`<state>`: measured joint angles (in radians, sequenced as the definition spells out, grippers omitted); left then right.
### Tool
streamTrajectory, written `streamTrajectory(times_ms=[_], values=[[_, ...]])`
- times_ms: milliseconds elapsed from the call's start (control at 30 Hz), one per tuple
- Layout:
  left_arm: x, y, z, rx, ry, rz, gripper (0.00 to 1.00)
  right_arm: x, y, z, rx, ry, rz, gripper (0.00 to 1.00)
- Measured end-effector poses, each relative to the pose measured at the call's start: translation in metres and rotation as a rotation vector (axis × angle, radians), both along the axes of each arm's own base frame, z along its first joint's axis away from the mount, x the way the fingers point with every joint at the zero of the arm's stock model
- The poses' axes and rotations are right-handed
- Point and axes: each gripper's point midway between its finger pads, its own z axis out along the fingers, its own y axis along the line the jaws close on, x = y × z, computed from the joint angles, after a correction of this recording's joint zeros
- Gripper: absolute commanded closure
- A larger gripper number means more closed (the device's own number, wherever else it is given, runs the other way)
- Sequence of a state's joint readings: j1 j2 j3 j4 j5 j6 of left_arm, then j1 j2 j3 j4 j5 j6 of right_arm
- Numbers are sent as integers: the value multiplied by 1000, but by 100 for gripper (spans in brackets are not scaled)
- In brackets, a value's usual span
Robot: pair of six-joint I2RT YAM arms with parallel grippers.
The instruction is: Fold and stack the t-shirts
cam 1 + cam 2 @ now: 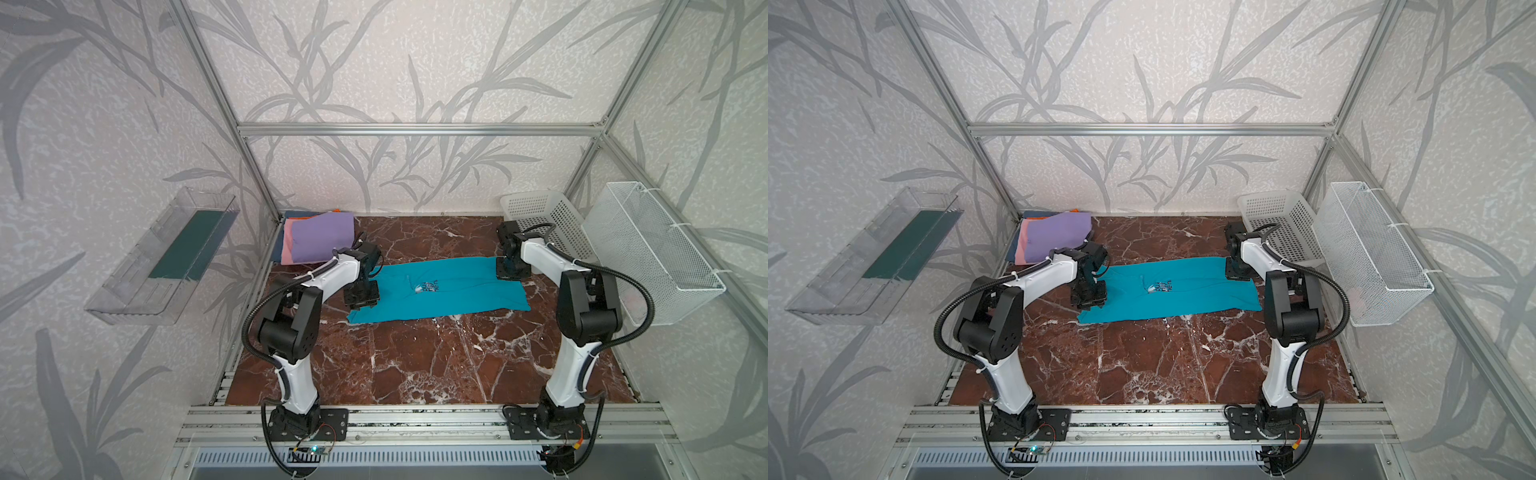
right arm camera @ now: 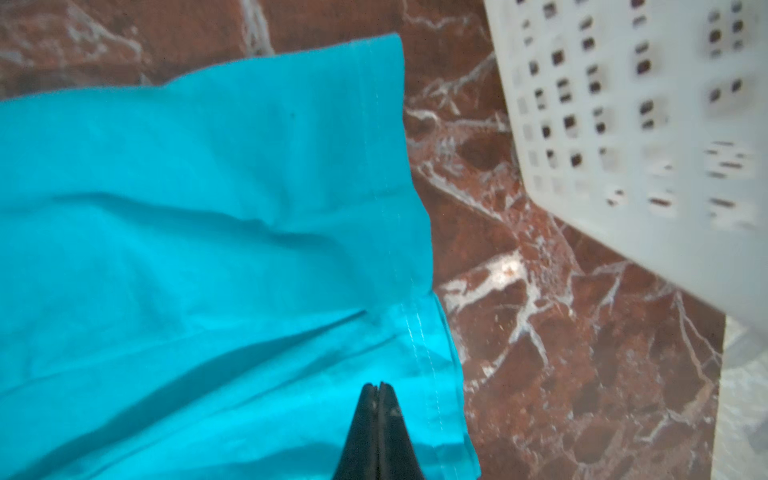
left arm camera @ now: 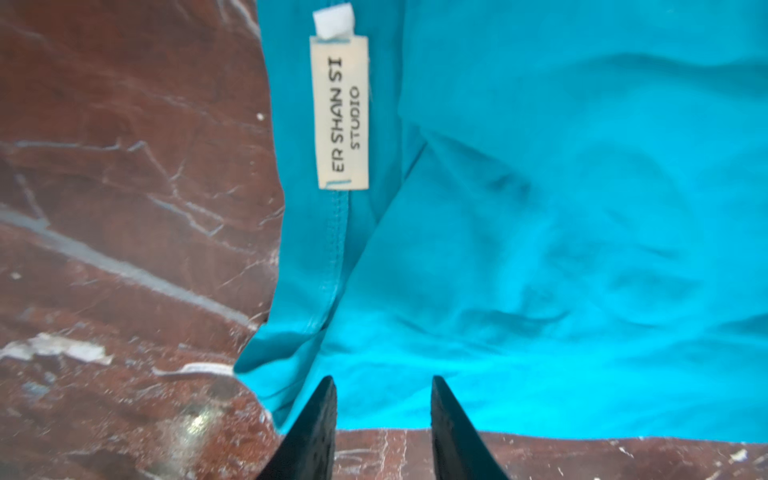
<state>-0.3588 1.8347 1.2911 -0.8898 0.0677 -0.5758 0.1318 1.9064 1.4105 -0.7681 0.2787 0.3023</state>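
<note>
In both top views, a teal t-shirt [image 1: 440, 286] was seen laid flat as a long band across the middle of the dark red marbled table [image 1: 415, 365], with small printed lettering showing near its centre. A stack of folded t-shirts [image 1: 318, 241], lilac on top with pink, orange and dark blue edges showing beneath, was placed in the table's far left corner, at the upper left of the teal shirt and apart from it. The left gripper [image 1: 362, 297] was lowered over the shirt's left end and the right gripper [image 1: 513, 270] over its upper right corner. A white perforated basket [image 1: 540, 216] was set in the far right corner, just behind the right arm.

In the left wrist view, the left gripper's fingers [image 3: 322, 415] were seen parted, with nothing clasped. Teal cloth and a strip of table were visible in the gap. A cream neck label [image 3: 343, 112] reading "ER SHAN SI STUDIO" was shown sewn to the shirt, near its edge.

In the right wrist view, the right gripper's fingers were pressed tightly together over the teal cloth, close to its stitched hem. Whether cloth was pinched between them could not be told. The basket's wall was seen at the upper right of the frame, apart from the shirt.
</note>
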Motion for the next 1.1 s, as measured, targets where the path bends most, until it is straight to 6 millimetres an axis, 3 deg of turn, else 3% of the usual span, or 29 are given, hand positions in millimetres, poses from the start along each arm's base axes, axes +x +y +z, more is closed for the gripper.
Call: streamTrajectory(times_ms=[233,500,600,767,1000,1100], values=[[-11,5,21,-7,-36,-1,47,-70,-9,11,25,16,-43,68],[-32,12,1,13,26,10,43,-122,-32,-19,153,89,-209,58],[-30,11,-6,9,30,14,45,-126,-38,-26,210,89,-266,56],[-29,13,-18,9,36,32,57,-115,-39,-28,275,43,-306,55],[-31,24,-30,16,57,73,86,-99,-38,-43,361,23,-350,54],[-29,28,-31,16,55,91,97,-96,-37,-50,382,30,-366,62]])
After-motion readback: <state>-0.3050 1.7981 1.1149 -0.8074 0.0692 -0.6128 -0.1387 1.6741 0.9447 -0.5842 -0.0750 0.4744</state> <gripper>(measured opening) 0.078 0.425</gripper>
